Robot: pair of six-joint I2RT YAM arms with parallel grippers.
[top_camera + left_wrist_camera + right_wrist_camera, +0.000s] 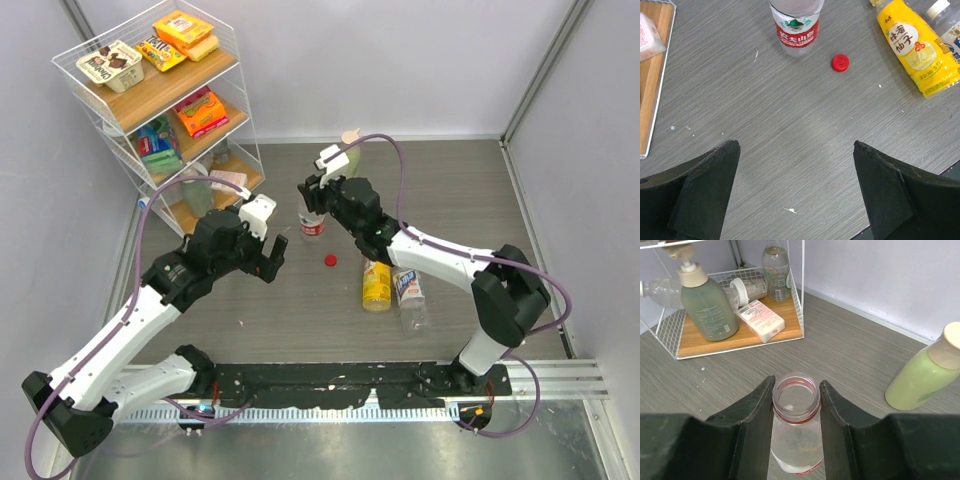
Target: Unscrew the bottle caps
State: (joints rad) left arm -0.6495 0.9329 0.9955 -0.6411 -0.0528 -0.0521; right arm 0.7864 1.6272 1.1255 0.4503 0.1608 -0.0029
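Right claw (796,390) clamps neck of clear red-labelled plastic bottle (795,440); small red screw cap (840,62) off, lying on surface (790,115). Your left claw (796,145) wide, empty. Next, likely: lying yellow plastic bottle (917,50) needs standing.

Overhead view steep, far; wrist views close, low; all three share clear bottle (312,228).

One loose red cap (330,261), four bottles (376,285) on the table (450,190), perhaps four more shelved.
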